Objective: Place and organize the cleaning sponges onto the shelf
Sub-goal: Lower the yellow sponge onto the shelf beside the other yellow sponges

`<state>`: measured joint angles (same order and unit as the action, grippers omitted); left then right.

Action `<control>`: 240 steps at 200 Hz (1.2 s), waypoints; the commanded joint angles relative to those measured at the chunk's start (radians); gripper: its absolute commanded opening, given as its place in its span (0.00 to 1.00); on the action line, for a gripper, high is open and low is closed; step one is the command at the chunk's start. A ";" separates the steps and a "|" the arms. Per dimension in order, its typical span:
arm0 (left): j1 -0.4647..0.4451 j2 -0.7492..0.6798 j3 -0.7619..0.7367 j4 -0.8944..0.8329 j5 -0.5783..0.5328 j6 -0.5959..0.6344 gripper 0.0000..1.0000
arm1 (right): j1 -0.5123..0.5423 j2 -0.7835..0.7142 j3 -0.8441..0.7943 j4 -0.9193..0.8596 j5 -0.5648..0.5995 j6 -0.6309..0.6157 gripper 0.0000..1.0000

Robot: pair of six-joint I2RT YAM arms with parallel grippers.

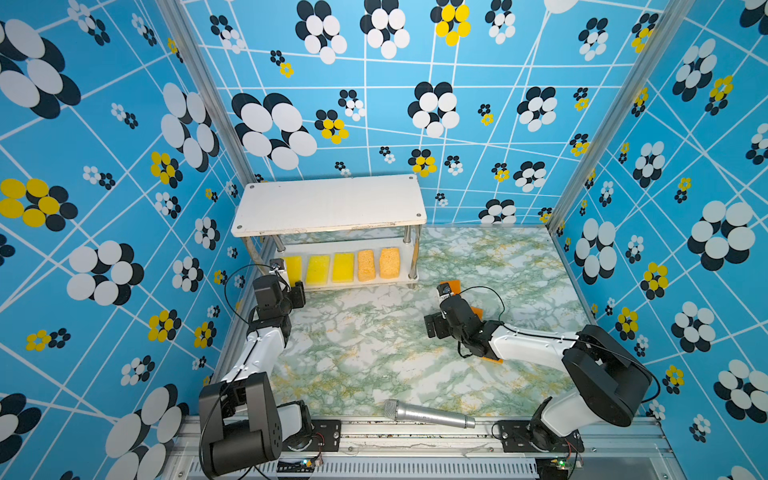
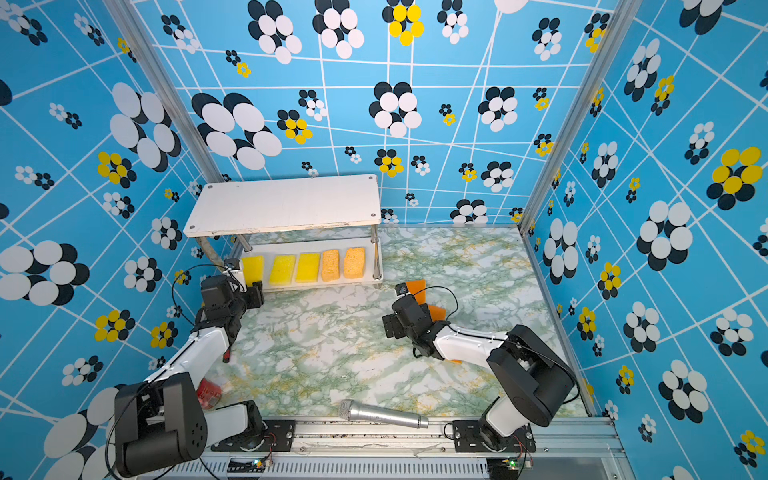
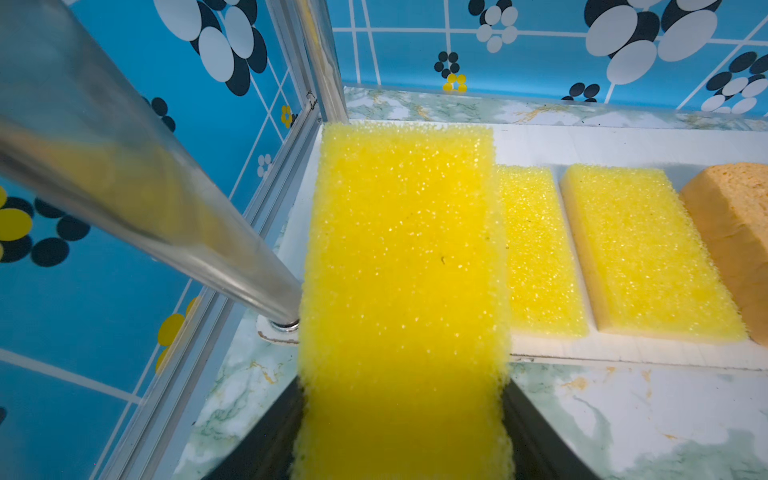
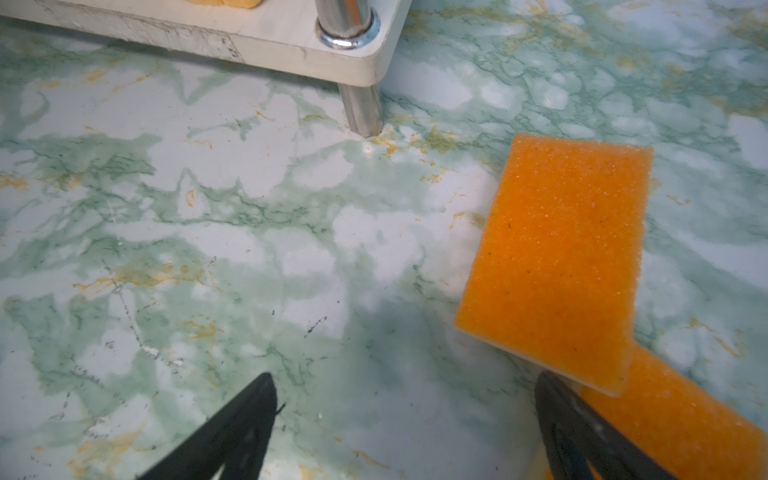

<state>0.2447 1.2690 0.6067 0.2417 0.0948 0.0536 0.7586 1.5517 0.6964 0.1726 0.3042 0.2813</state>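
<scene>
Two yellow sponges [image 1: 318,269] and two tan sponges [image 1: 366,264] already lie on the shelf [image 1: 328,205], the left gripper [image 1: 296,292] pinches a third yellow sponge [image 3: 403,257] over its lower board, and the right gripper [image 4: 405,386] hangs spread beside orange sponges [image 4: 557,257] on the table [image 1: 374,353], not yet shelved.

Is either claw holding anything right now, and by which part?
The left claw grips a yellow sponge by one short end, across the long edges. The right claw, open, holds nothing.
</scene>
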 commanded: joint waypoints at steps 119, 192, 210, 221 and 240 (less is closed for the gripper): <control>0.008 0.127 0.075 0.084 0.033 0.043 0.65 | -0.004 0.034 0.044 -0.008 0.003 0.012 0.99; 0.008 0.171 0.154 -0.022 0.069 0.049 0.65 | -0.005 0.029 0.045 -0.012 0.014 0.007 0.99; 0.008 0.169 0.171 -0.053 0.065 0.056 0.65 | -0.004 0.024 0.043 -0.012 0.019 0.007 0.99; 0.008 0.168 0.180 -0.069 0.062 0.061 0.66 | -0.004 0.021 0.041 -0.013 0.021 0.006 0.99; 0.008 0.170 0.180 -0.075 0.053 0.070 0.66 | -0.004 0.021 0.040 -0.013 0.022 0.007 0.99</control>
<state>0.2447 1.4326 0.7586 0.2184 0.1429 0.0986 0.7586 1.5742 0.7193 0.1703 0.3050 0.2817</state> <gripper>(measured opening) 0.656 0.991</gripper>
